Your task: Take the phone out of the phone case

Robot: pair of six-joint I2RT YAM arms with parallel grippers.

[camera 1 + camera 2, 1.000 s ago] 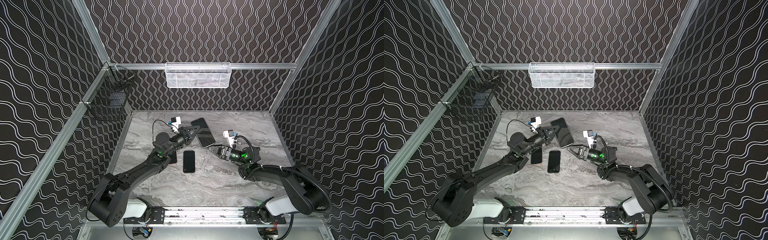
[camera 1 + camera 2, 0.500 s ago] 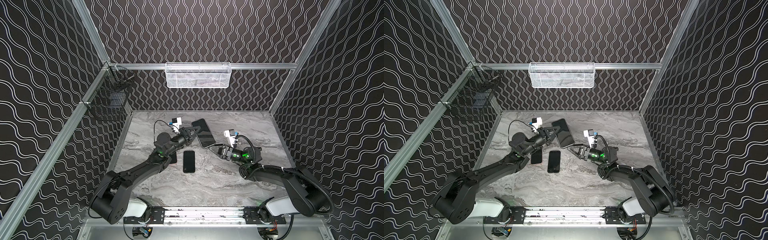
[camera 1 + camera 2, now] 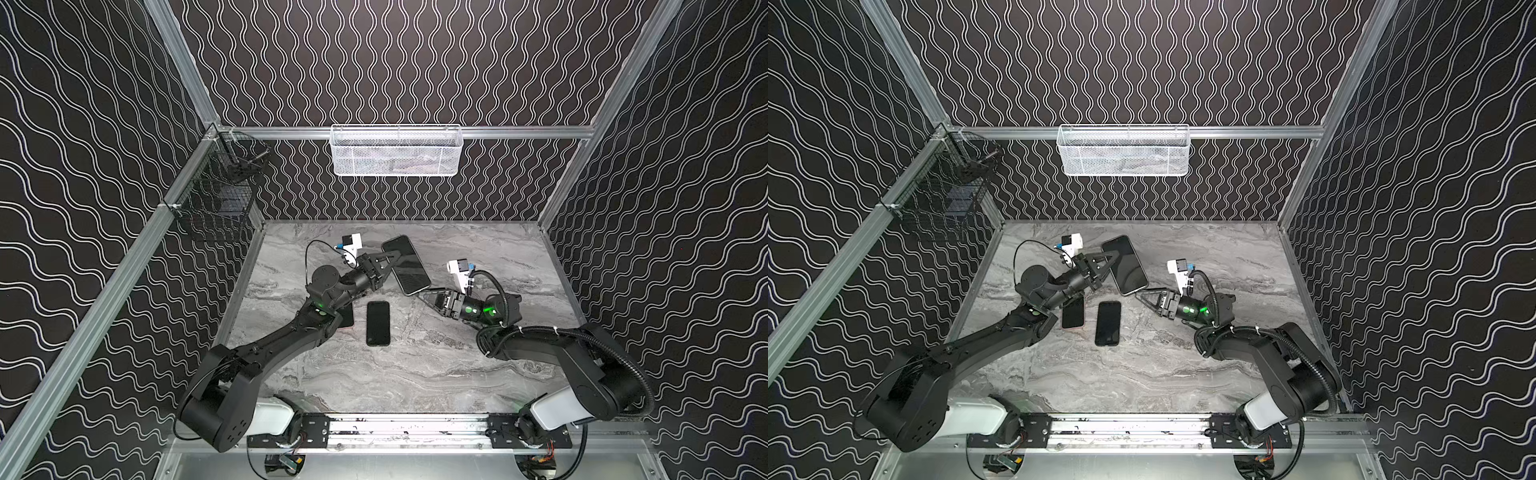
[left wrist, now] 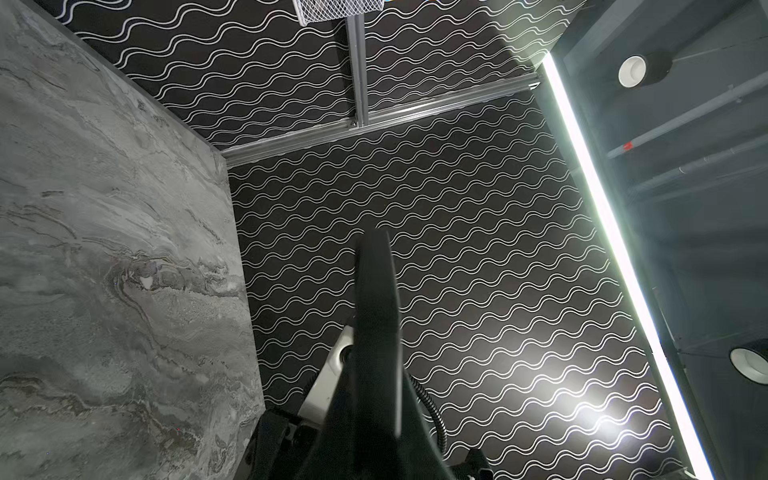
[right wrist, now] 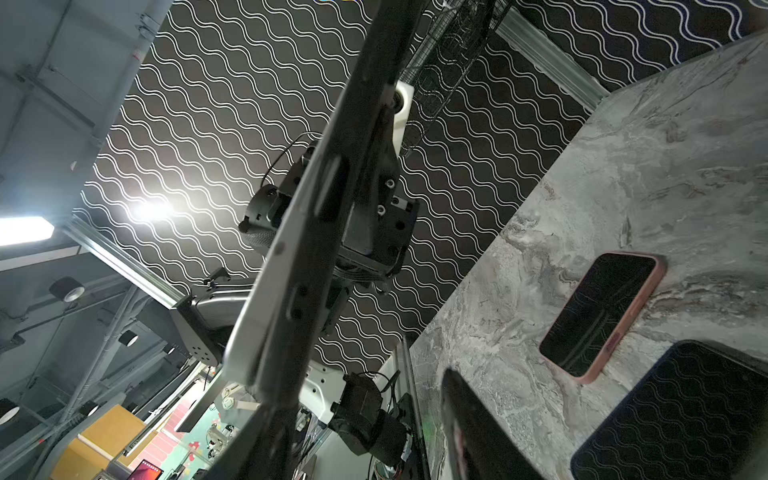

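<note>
Our right gripper (image 3: 423, 295) reaches in low from the near right with its jaws apart, grasping nothing. Its tips sit just beside the near corner of the phone (image 3: 409, 266), and we cannot tell whether they touch it. At about the same depth, to its left, a black phone (image 3: 378, 318) lies flat on the marble worktop (image 3: 415, 374). Just beside that, a pink-rimmed phone (image 3: 1073, 312) also lies flat, partly under our left arm.

Further back, our left gripper (image 3: 390, 258) is clenched on a long edge of the phone. It holds the phone clear of the worktop, glass side up and tilted, a little left of the middle. In the right wrist view we see the phone (image 5: 270, 291) edge-on, a pale silver band with a dark layer against it. We cannot tell whether that layer is the phone case.

Beyond, a white mesh basket (image 3: 397, 151) hangs on the back wall and a black wire basket (image 3: 216, 199) on the left wall.
</note>
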